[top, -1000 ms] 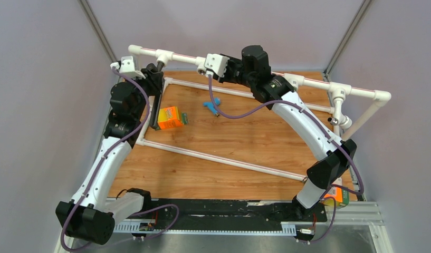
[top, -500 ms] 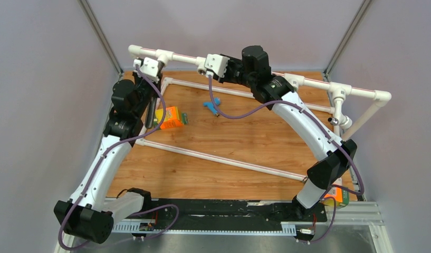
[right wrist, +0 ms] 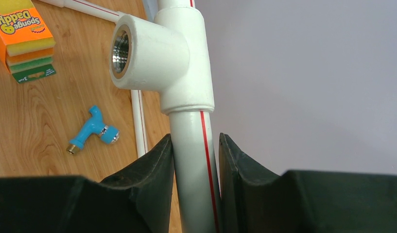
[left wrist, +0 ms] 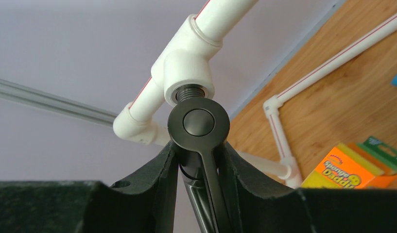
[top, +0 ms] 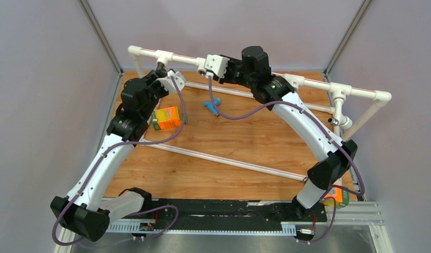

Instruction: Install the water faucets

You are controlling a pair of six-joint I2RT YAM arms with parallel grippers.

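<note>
Holding dark-brown L-shaped metal faucet [left wrist: 198, 124] tight in left gripper [left wrist: 198, 160], thread at mouth of white plastic tee socket [left wrist: 186, 73]; bracing white red-striped pipe [right wrist: 186, 121] in closed right gripper [right wrist: 195, 143]. Risks cross-threading if tilted, or slipping in pads under torque. Working over wood-grain tabletop [top: 245, 142], boxed in by plain grey walls [top: 44, 79]; 1 small blue plastic faucet [top: 211, 104] lying loose.

place: lab test cell | signs: grey walls [top: 44, 79], wooden tabletop [top: 245, 137], white pipe frame [top: 184, 57]
</note>
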